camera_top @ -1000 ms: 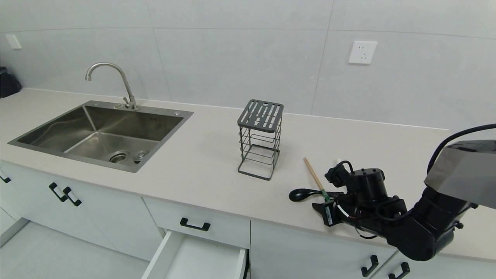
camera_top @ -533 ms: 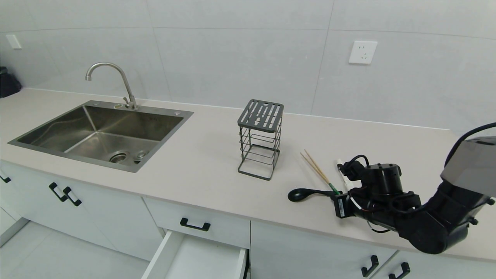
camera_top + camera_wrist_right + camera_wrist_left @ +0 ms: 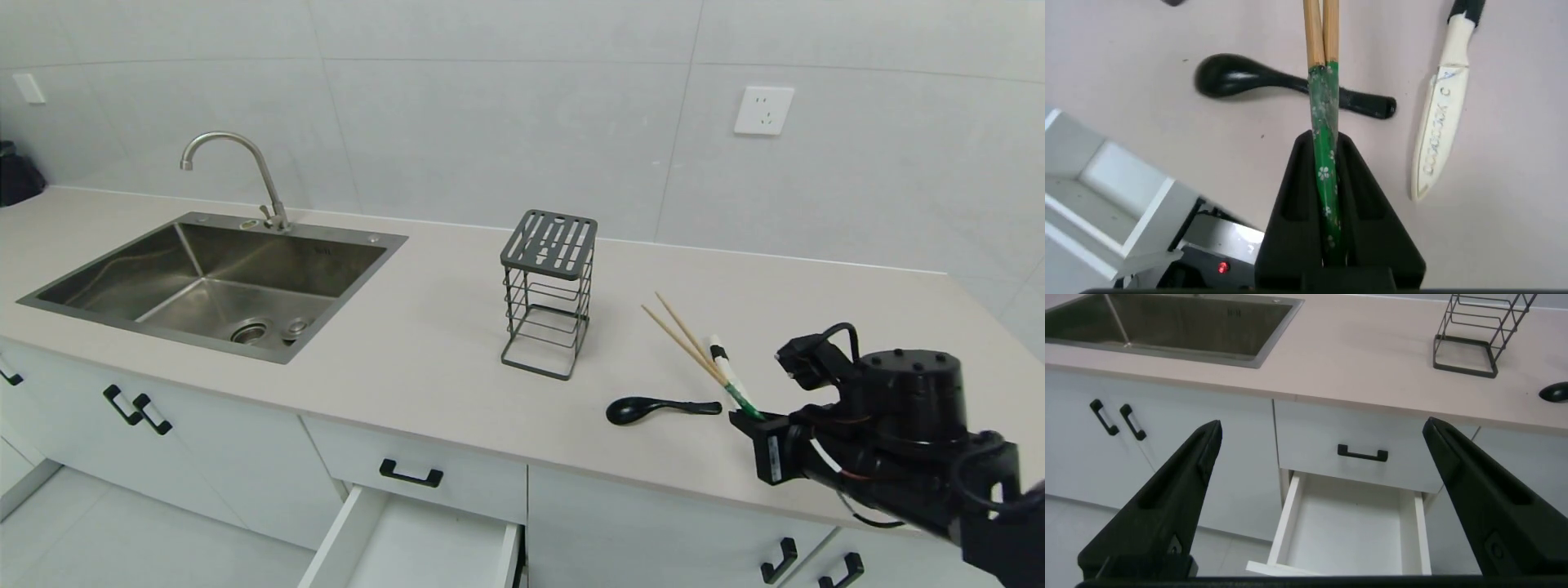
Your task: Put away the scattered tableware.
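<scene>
A pair of wooden chopsticks (image 3: 684,333) with green patterned ends is clamped in my right gripper (image 3: 756,418), which is shut on them (image 3: 1319,49) just above the counter's front right. The sticks point away toward the dark wire cutlery rack (image 3: 546,296). A black spoon (image 3: 660,407) lies flat on the counter beside the gripper, also under the chopsticks (image 3: 1290,79). A white knife-like utensil with a black tip (image 3: 723,364) rests on the counter next to them (image 3: 1440,110). My left gripper (image 3: 1321,429) hangs open before the cabinets, above the pulled-out drawer (image 3: 1347,531).
A steel sink (image 3: 122,282) with a tap (image 3: 237,167) takes up the counter's left. An open white drawer (image 3: 416,543) juts out below the counter's middle. Bare counter (image 3: 424,343) lies between sink and rack. A wall socket (image 3: 763,109) sits behind.
My right gripper has drawn back to the right with the chopsticks, uncovering the white utensil. The spoon and the rack have stayed put.
</scene>
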Controlling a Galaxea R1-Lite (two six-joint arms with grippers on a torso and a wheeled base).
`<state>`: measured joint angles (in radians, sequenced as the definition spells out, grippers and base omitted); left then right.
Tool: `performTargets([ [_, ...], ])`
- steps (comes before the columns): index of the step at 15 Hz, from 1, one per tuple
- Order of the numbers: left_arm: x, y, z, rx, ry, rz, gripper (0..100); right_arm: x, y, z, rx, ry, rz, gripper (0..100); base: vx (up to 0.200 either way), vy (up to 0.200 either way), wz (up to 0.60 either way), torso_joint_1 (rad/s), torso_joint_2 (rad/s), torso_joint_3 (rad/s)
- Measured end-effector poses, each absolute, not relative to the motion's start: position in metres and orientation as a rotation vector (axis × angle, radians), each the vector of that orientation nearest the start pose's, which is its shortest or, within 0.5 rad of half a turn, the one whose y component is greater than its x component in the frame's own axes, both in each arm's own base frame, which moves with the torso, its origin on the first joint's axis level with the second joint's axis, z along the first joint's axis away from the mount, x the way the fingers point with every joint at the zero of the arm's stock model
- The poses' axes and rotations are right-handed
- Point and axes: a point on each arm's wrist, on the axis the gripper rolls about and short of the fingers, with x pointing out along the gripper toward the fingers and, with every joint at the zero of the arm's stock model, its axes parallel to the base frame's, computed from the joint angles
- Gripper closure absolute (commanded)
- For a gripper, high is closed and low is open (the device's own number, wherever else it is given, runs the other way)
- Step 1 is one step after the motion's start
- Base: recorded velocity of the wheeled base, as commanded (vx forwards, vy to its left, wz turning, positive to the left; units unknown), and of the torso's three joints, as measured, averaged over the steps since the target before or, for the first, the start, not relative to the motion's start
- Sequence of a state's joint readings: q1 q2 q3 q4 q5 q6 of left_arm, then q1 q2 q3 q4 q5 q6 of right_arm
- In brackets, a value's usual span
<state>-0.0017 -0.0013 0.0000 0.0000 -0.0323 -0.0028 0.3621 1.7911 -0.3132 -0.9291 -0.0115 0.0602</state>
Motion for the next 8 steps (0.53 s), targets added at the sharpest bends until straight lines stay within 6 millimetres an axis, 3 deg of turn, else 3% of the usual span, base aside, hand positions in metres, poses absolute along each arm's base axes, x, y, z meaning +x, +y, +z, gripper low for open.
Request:
performTargets([
  [8, -0.023, -0.001, 0.075, -0.003, -0.001, -0.034, 0, 0.146, 0.058, 0.094, -0.074, 0.465, 0.445, 100, 0.000, 0.000, 0.00, 0.000, 0.00, 0.000],
])
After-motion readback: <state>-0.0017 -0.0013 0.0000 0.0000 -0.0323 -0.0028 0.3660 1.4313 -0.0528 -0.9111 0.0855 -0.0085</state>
